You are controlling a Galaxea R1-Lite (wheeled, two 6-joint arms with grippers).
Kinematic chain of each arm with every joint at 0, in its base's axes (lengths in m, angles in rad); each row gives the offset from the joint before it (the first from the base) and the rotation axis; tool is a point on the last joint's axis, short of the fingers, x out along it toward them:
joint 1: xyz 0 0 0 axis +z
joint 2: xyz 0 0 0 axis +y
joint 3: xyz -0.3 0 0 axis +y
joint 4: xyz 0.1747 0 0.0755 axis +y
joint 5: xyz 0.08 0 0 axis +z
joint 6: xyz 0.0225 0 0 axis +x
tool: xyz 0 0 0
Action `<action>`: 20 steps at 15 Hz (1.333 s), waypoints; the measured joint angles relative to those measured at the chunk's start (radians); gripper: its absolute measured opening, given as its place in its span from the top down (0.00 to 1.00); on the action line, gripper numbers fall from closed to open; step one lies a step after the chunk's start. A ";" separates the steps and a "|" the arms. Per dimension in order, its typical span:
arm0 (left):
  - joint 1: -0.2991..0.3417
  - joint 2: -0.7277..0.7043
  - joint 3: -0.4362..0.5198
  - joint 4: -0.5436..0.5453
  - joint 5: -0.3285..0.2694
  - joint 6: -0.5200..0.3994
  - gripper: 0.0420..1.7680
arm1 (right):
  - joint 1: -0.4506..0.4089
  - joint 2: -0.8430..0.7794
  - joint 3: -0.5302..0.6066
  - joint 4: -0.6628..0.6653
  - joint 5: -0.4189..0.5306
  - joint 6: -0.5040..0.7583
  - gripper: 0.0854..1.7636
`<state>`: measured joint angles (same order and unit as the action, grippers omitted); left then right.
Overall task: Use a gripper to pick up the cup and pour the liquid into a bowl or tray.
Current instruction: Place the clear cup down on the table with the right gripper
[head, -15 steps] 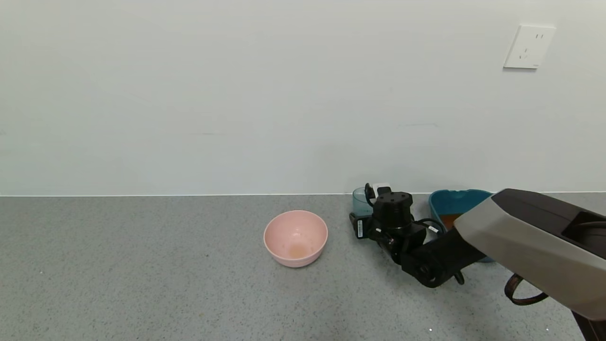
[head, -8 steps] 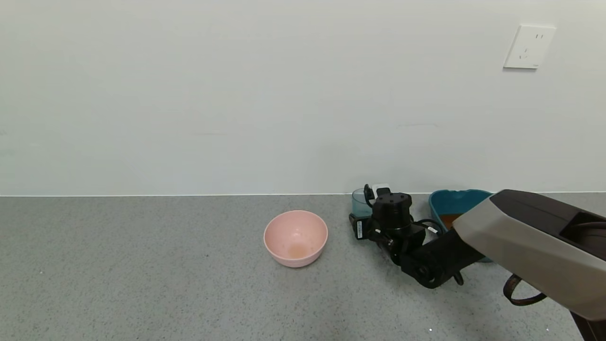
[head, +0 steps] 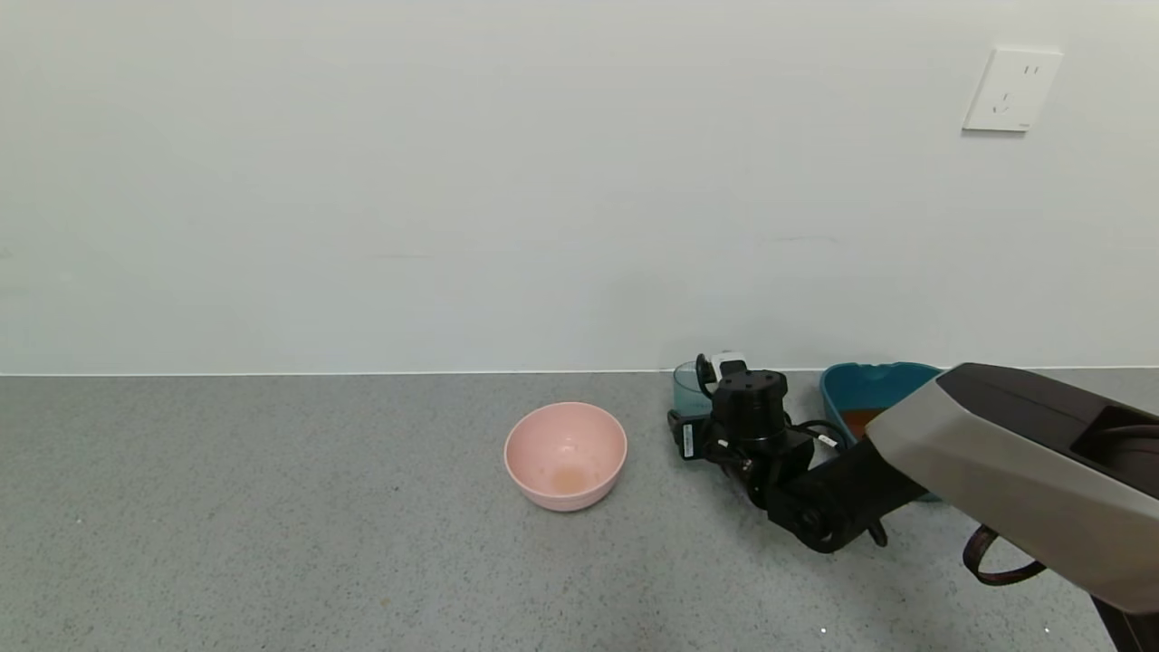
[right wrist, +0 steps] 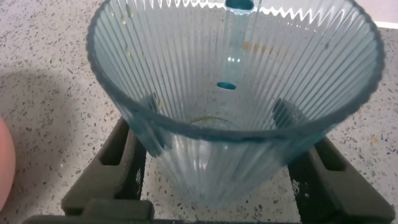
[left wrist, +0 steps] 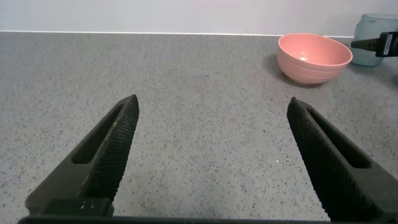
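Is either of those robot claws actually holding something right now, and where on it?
The right end effector has its fingers on either side of the cup, low on its ribbed wall; a firm hold cannot be told. The left end effector is open, holding nothing.

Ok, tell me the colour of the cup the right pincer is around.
Translucent blue-green with fine ribs; the cup shows best in the right wrist view.

The right arm reached forward and low over the desk, its wrist bent toward the wall. The right pincer (right wrist: 214, 171) sat with its two fingers (right wrist: 127, 165) spread, one on either side of the cup (right wrist: 233, 93). The left pincer (left wrist: 214, 149) hovered above the desk, fingers wide apart and holding nothing.
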<state>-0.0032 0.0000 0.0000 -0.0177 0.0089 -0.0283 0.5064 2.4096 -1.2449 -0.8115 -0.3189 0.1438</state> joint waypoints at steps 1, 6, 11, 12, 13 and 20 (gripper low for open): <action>0.000 0.000 0.000 0.000 0.000 0.000 0.03 | 0.000 0.000 0.001 0.000 0.000 0.000 0.20; 0.000 0.000 0.000 0.000 0.000 0.000 0.03 | 0.001 -0.001 0.004 0.003 0.000 -0.001 0.12; 0.000 0.000 0.000 0.000 0.000 0.000 0.03 | 0.001 -0.010 0.008 0.008 0.001 0.000 0.08; 0.000 0.000 0.000 0.000 0.000 0.000 0.03 | 0.001 -0.012 0.010 0.009 0.001 -0.001 0.07; 0.000 0.000 0.000 0.000 0.000 0.000 0.03 | 0.001 -0.018 0.013 0.016 0.003 -0.001 0.07; 0.000 0.000 0.000 0.000 0.000 0.000 0.03 | -0.009 -0.165 0.068 0.158 0.039 -0.016 0.05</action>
<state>-0.0032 0.0000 0.0000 -0.0181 0.0089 -0.0287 0.4972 2.2443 -1.1772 -0.6536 -0.2800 0.1283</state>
